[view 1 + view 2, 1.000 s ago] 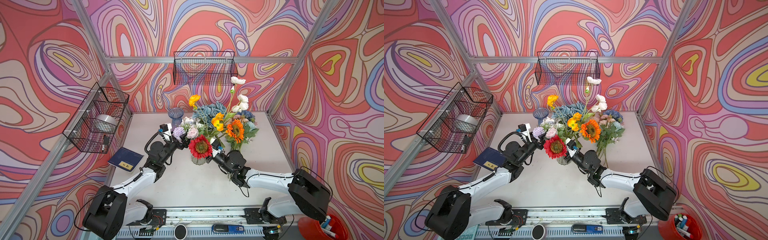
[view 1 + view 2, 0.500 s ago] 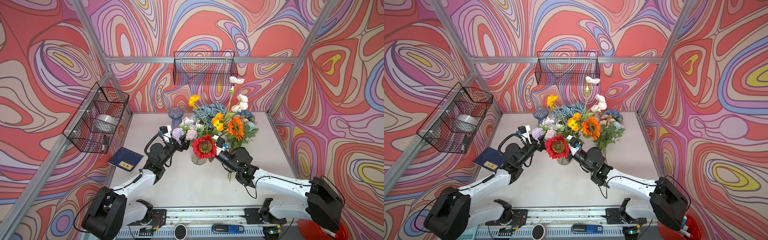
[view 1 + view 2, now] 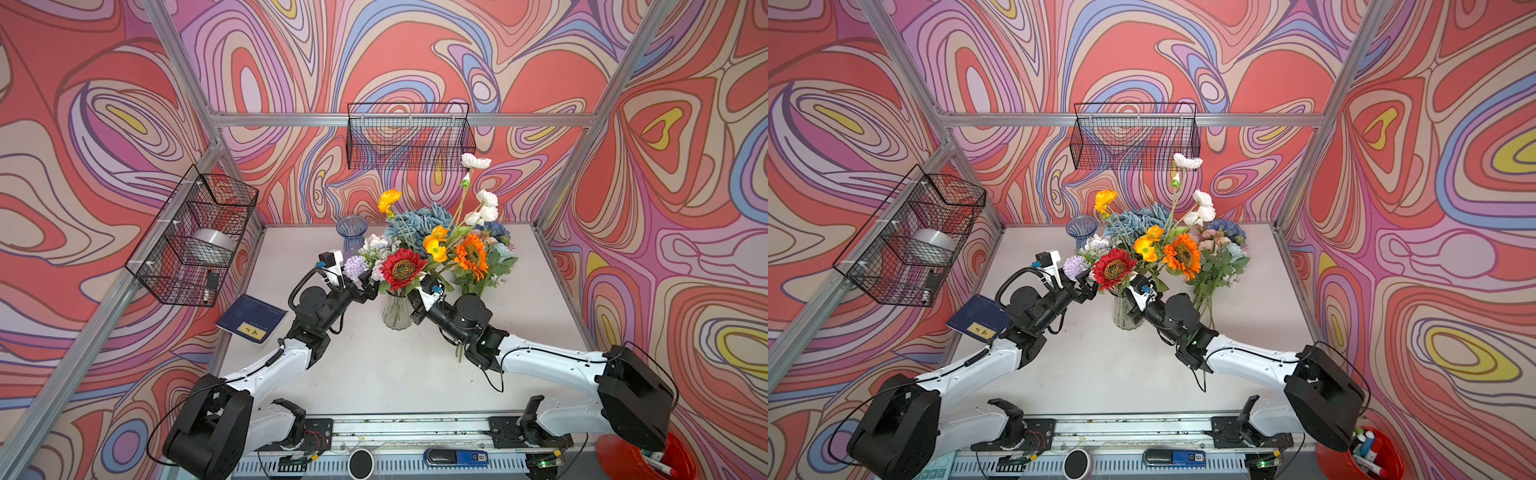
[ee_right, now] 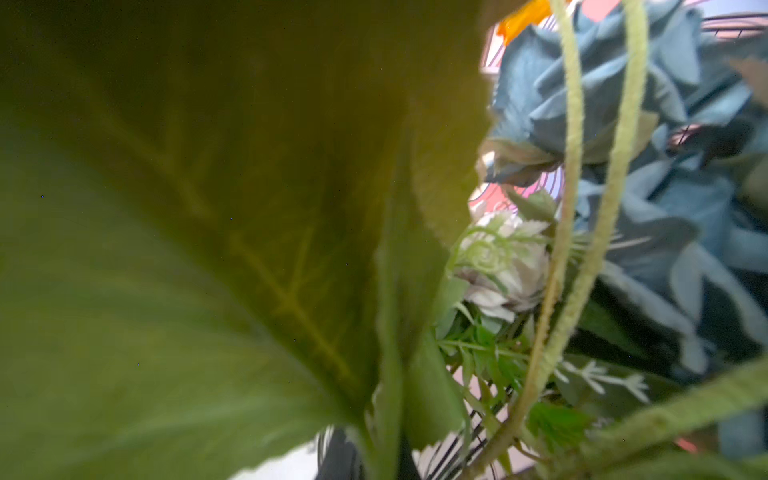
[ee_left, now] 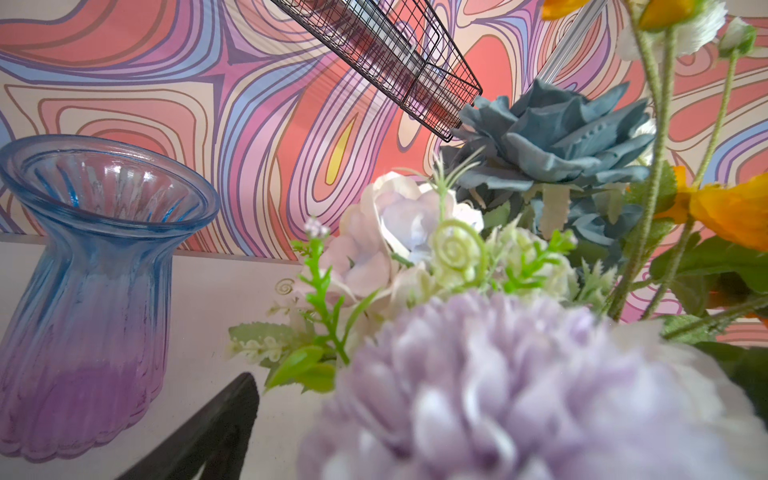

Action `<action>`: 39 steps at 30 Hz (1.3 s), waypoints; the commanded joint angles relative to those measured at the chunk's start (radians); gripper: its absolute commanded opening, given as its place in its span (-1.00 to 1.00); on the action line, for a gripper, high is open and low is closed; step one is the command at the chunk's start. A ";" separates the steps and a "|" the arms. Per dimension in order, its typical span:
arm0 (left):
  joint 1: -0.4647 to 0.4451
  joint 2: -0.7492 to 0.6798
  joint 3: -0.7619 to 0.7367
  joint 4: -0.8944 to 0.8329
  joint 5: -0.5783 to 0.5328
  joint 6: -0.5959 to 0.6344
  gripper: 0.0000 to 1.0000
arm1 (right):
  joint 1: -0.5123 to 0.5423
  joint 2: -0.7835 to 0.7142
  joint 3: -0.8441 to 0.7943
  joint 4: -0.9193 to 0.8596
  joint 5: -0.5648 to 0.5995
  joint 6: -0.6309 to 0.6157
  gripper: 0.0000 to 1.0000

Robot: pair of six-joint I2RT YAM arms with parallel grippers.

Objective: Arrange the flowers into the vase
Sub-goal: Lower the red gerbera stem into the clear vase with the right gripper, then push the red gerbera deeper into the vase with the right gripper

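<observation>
The flowers (image 3: 432,245) are gathered mid-counter, most of them standing in the clear glass vase (image 3: 397,311), a red daisy (image 3: 402,269) leaning out in front. A further bunch (image 3: 494,266) is seen just to the right, its stems running down toward the counter (image 3: 374,365). Light stuff, it is judged: soft fabric heads that crush easily, and thin green stems that bend and spring back. A hold is best taken on bare stem, low under the leaves, never on a bloom. The vase is glass and looks top-heavy with this load, so a sideways tug could tip it.

The right hand (image 3: 412,306) is pushed in at the vase's neck among the stems and is clenched tight. What is pinched, if anything, cannot be told, as its wrist view is filled by one blurred green leaf (image 4: 208,249). The left hand (image 3: 371,286) is spread wide and empty. It is held just beside the lilac pompom (image 3: 356,266) and close to the red daisy, with nothing gripped.
</observation>
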 commanded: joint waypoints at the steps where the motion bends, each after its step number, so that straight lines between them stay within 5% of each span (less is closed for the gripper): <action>1: 0.008 -0.022 -0.011 0.018 -0.002 -0.005 0.97 | -0.002 0.041 -0.028 -0.005 0.032 0.004 -1.00; 4: 0.008 -0.025 -0.014 0.015 -0.002 -0.007 0.98 | -0.002 0.057 -0.032 -0.005 0.037 0.015 -0.91; 10: 0.006 -0.034 -0.013 0.005 -0.009 0.000 0.98 | -0.002 -0.019 -0.031 -0.106 0.027 0.033 -0.10; 15: 0.007 -0.031 -0.009 0.006 -0.007 0.000 0.98 | -0.001 -0.125 -0.003 -0.267 -0.031 0.049 0.24; 24: 0.007 -0.022 -0.001 0.008 -0.002 -0.005 0.98 | 0.011 -0.209 0.034 -0.294 -0.114 0.069 0.25; 39: 0.008 -0.050 -0.007 -0.039 -0.013 -0.017 0.98 | 0.034 -0.081 0.111 -0.278 -0.196 0.063 -0.01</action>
